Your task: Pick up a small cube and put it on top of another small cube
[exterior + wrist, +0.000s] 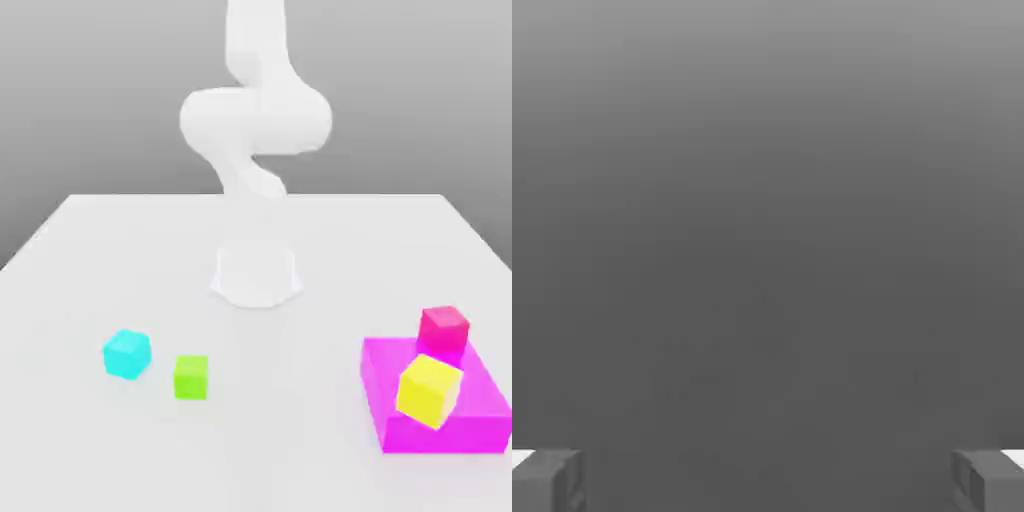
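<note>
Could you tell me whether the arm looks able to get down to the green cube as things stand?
Probably yes: the green cube sits alone on the table, apart from the cyan cube, with nothing above it.

Simulated tabletop (250,400), featureless grey backdrop

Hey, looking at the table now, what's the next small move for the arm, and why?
Probably swing the gripper down toward the cyan cube. Its jaws are wide open and hold nothing, with only grey background ahead in the hand view. The cyan cube sits apart from the green cube on the bare table, so it looks easy to grasp and stack close by.
</note>
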`<state>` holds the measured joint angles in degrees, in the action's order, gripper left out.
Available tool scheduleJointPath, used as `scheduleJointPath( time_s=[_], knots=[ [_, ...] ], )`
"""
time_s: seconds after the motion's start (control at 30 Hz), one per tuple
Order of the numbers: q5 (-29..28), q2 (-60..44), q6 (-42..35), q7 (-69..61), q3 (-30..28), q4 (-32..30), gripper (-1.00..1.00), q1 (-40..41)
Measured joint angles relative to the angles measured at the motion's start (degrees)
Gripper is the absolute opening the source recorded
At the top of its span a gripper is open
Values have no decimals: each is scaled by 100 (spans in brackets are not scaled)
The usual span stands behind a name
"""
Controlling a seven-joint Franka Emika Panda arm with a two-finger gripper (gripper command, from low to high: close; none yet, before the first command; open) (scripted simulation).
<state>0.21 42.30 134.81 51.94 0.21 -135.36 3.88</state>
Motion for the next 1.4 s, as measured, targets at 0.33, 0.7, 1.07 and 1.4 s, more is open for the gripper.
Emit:
scheduleJointPath(
  time_s=[0.33,0.7,1.07,1.4],
  knots=[
    [50,-1441,1235,2512,78,-1456,0,1547],
    [4,-2996,2568,5294,21,-3029,0,3085],
    [-41,-4988,4237,6431,-65,-3423,0,3647],
    [-49,-5307,4513,6437,-38,-3369,-100,3678]
  ],
)
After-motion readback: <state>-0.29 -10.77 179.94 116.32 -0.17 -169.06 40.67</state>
